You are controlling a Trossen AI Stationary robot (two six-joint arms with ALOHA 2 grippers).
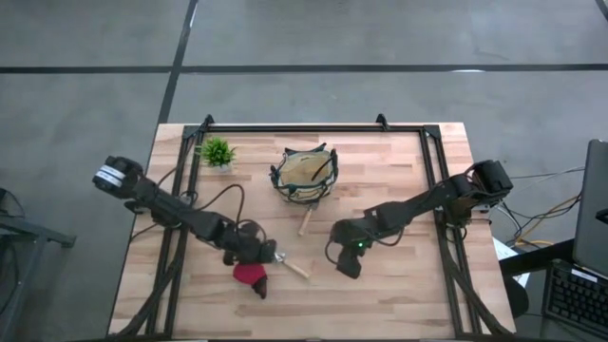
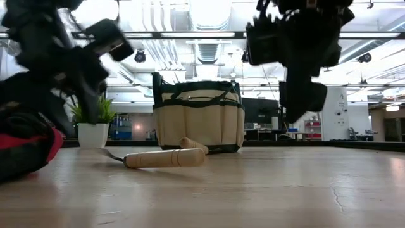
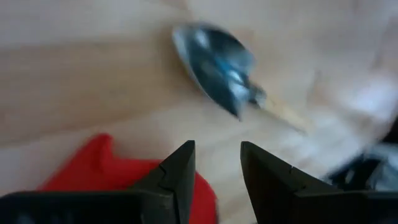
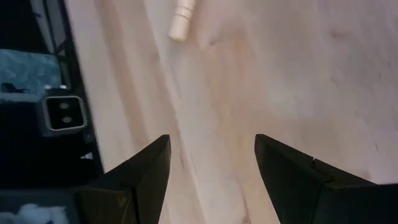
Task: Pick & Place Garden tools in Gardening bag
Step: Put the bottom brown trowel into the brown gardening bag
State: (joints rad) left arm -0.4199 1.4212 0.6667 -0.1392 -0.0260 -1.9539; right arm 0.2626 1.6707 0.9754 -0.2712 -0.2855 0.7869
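Gardening bag: set upright at the far middle of the table; dark handles are seen in the high view, but whether they are its own, and which tools, if any, are already stowed, cannot be told.
Trowel on the table: laid flat near the front, wooden handle toward the right arm, silver blade toward the left gripper; not yet bagged.
Second wooden handle: seen lying just in front of the bag, touching or nearly touching its base; left to be placed.
Red item: resting on the table beside the left gripper, not yet bagged.
Left gripper: held low over the red item, close to the trowel blade; fingers slightly parted, nothing pinched.
Right gripper: held above bare wood right of the trowel handle; fingers partly open, empty.
Potted plant: left of the bag, no part of the task.
Progress: judged just starting; at least three items remain out.
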